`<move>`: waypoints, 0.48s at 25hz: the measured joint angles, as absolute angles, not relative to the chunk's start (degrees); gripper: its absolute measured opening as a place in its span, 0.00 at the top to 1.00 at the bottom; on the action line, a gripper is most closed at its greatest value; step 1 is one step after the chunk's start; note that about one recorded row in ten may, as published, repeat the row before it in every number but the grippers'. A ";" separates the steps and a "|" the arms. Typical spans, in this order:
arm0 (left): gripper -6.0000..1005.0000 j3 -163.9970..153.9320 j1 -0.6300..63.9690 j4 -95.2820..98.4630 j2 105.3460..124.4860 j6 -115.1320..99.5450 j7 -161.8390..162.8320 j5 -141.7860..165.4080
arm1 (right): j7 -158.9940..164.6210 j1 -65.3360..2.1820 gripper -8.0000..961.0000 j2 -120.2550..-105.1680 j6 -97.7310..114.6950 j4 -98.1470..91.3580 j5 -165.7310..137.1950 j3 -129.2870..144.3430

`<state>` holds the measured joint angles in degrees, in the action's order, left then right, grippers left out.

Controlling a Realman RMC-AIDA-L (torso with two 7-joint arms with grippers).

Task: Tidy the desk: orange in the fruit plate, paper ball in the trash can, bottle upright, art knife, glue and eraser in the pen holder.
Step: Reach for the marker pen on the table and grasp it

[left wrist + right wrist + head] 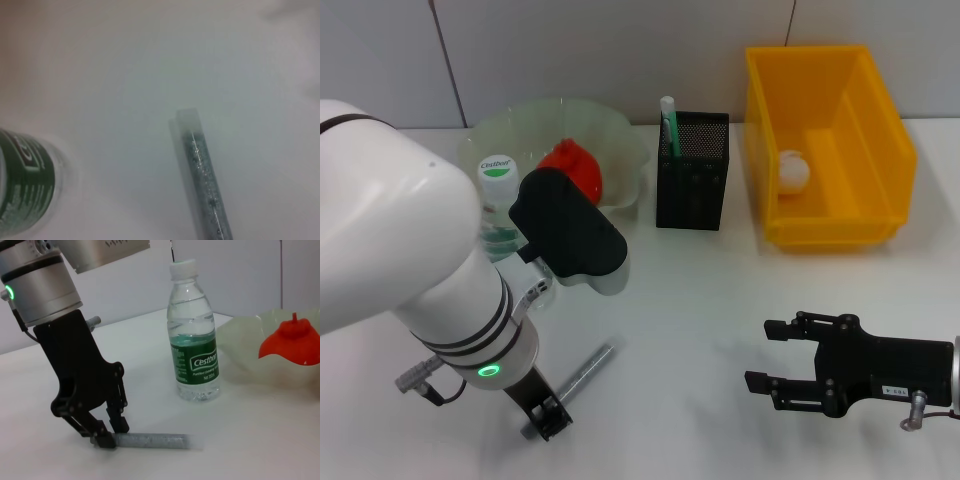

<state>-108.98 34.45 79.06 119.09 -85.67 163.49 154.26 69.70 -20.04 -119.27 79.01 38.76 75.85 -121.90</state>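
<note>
The left gripper [546, 418] is down on the table [700, 330] at the near left, its fingers [119, 421] straddling the near end of a grey stick [582, 374], most likely the glue or the art knife; which one, I cannot tell. From the right wrist view the fingers sit narrowly either side of that end, seemingly touching it, but the stick lies flat on the table, not lifted.

Judgement: the step in hand is picking up the stick for the pen holder [692, 172], far centre. The grip is at the very end, so the stick may droop or swing; a firm close, a straight lift, and a tip-down entry into the holder would serve best. The bottle [500, 205] stands upright just beyond, so the lift should avoid it.

The right gripper [782, 365] hovers idle at the near right, fingers apart.

The orange [573, 168] is in the plate [610, 130]; the paper ball [794, 170] is in the yellow bin [880, 135].

The bottle's green label reads "Cestbon".
</note>
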 joint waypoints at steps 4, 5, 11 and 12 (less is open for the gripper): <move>0.70 -108.99 34.55 78.90 119.09 -85.60 163.49 154.20 | 69.69 -20.03 0.23 -119.27 79.01 38.76 75.85 -121.90; 0.71 -108.98 34.64 78.78 119.09 -85.57 163.49 154.20 | 69.70 -20.00 0.23 -119.27 79.01 38.76 75.85 -121.90; 0.73 -109.07 34.85 78.65 119.09 -85.41 163.49 154.15 | 69.69 -19.95 0.23 -119.27 79.02 38.76 75.85 -121.90; 0.73 -109.07 34.86 78.65 119.09 -85.35 163.49 154.14 | 69.70 -19.95 0.23 -119.27 79.01 38.76 75.85 -121.91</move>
